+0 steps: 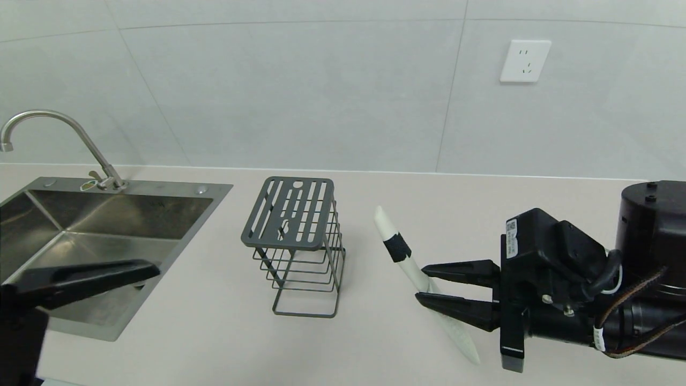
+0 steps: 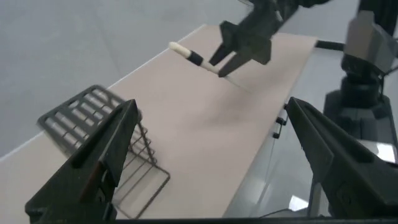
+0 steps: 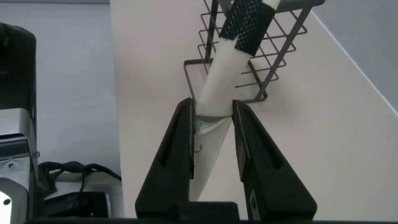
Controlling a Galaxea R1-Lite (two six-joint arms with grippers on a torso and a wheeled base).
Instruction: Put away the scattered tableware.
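Note: found right gripper [image 1: 422, 283] clamped on white knife [image 1: 410, 262] at handle-blade junction, held tilted above counter [image 1: 375, 338], right of wire rack [image 1: 292, 214]. Judged it light, stiff, slick, maybe brittle; rated banded handle the safer hold. Saw left gripper [image 2: 211, 106] spread open near sink [image 1: 161, 187].

A pale beige table [image 1: 214, 332] runs along a tiled wall. Near its middle a dark grey wire rack [image 1: 297, 241] with a slotted flat top stands upright on the bare surface. A stainless steel sink [image 1: 177, 214] is set into the table at the robot's left, with a curved tap [image 1: 53, 120] on its back rim.
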